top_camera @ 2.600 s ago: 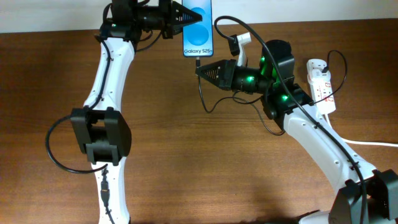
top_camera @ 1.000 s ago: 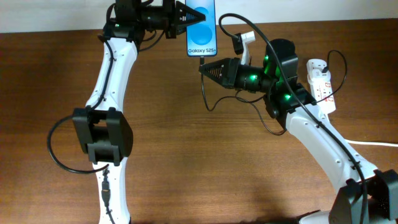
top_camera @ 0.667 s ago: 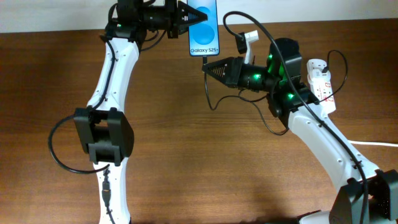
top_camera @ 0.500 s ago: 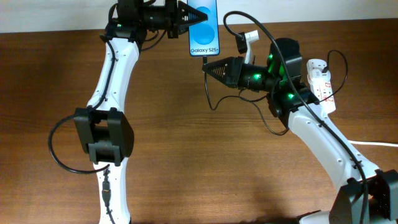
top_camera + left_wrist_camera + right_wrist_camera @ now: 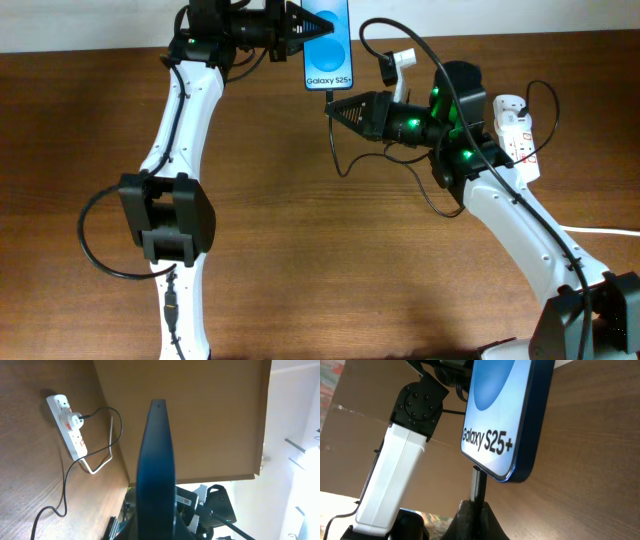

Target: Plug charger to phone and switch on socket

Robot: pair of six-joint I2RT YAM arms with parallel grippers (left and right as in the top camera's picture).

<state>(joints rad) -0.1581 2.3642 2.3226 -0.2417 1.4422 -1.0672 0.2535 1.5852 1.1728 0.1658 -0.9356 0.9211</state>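
My left gripper (image 5: 303, 27) is shut on the phone (image 5: 328, 45) and holds it off the table at the back, blue screen up and "Galaxy S25+" showing. In the left wrist view the phone (image 5: 156, 460) is edge-on between the fingers. My right gripper (image 5: 333, 107) is shut on the plug tip of the charger (image 5: 478, 485), just below the phone (image 5: 505, 415). The tip meets the phone's bottom edge; how deep it sits I cannot tell. The charger's black cable hangs in loops toward the socket (image 5: 515, 135), a white strip with red switches at the right.
The socket (image 5: 67, 425) has a white plug in it, and its thick white cord (image 5: 600, 232) runs off the right edge. The table's back edge lies just behind the phone. The left arm's elbow (image 5: 165, 215) stands over the table's left middle.
Over the last second the phone and both grippers shifted slightly right together. In the last half second nothing has moved.
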